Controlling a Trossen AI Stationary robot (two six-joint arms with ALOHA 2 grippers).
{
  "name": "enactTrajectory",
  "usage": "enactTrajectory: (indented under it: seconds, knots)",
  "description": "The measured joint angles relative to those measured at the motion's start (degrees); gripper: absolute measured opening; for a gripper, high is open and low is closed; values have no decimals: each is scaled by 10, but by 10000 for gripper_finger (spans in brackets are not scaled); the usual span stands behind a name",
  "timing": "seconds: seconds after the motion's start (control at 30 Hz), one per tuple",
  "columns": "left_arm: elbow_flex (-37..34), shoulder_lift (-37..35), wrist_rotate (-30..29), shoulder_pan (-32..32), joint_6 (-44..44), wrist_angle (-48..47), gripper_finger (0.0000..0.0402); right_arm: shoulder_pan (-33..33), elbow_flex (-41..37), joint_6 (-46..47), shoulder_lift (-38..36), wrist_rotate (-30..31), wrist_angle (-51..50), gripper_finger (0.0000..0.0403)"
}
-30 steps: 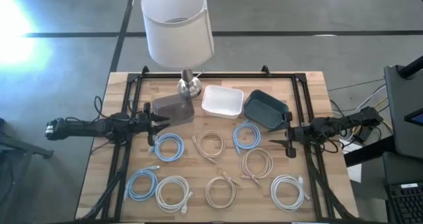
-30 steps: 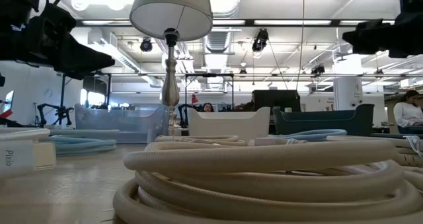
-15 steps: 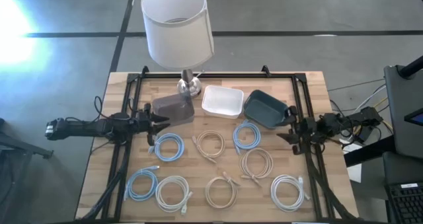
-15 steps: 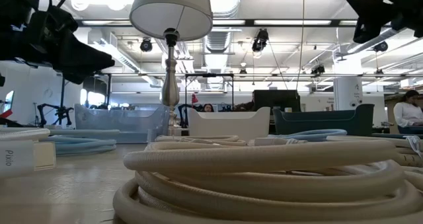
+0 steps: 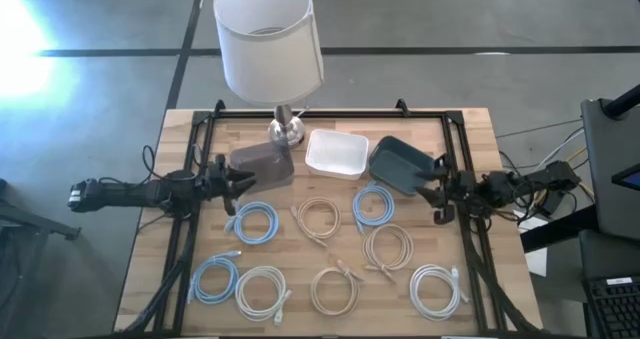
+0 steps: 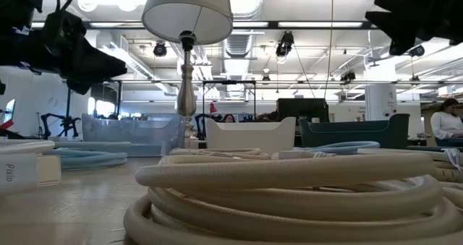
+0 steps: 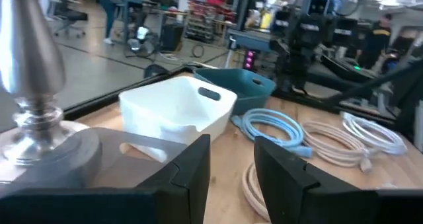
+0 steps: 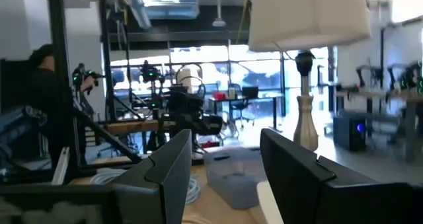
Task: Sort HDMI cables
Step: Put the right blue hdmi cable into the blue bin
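High view: left gripper [image 5: 243,183] hovers spread beside the grey bin [image 5: 262,166]; right gripper [image 5: 432,192], spread and empty, by the teal bin [image 5: 401,164].

Two slim matte-black jointed robot arms, one at each side edge of the table.
Left black two-finger gripper [image 5: 243,183]: flat, blunt, angular dark fingers [image 7: 188,174], smooth faces, parted.
Right black two-finger gripper [image 5: 431,191]: matching broad dark fingers [image 8: 168,164], parted.
Thin black cables loop beside both arms' outer segments.
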Motion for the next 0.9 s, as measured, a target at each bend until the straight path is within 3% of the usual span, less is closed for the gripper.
enactTrajectory:
  seconds: [0.2, 0.3, 0.47, 0.63, 0.77, 0.9]
  knots:
    - [1, 11, 15, 0, 26, 155, 122, 0, 19, 45, 83, 5, 35, 176]
    - [16, 27, 53, 0, 46, 161, 122, 0, 57, 59, 156, 40, 36, 176]
    - [67, 80, 57, 0, 48, 163, 122, 0, 145, 74, 301, 86, 0, 176]
    - [114, 149, 57, 0, 40, 112, 122, 0, 250, 169, 418, 85, -211, 176]
    - [150, 198, 60, 0, 39, 69, 122, 0, 327, 335, 502, 85, -408, 176]
    - [180, 236, 61, 0, 46, 46, 122, 2, 380, 480, 579, 72, -519, 176]
